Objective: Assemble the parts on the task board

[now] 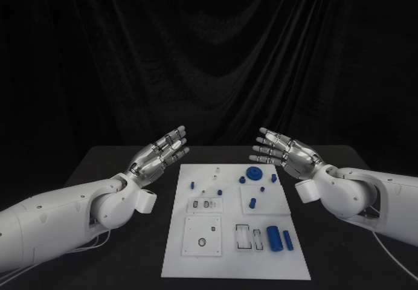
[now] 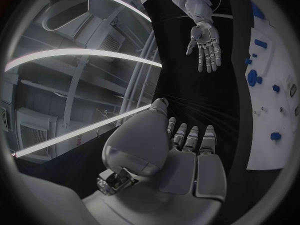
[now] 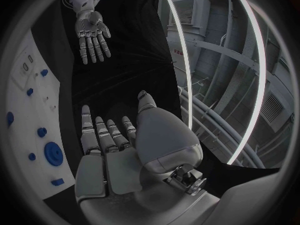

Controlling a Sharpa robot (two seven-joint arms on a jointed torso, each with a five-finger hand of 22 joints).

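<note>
Both robot hands raised and empty above the far end of the white rectangular task board (image 1: 234,266)
Left robot hand (image 1: 161,154) and right robot hand (image 1: 283,154) hold fingers spread, palms facing inward, apparently at ready; small blue plastic parts (image 1: 254,174) lie loose on the board, mid black desk (image 1: 104,166), assembly not begun
</note>
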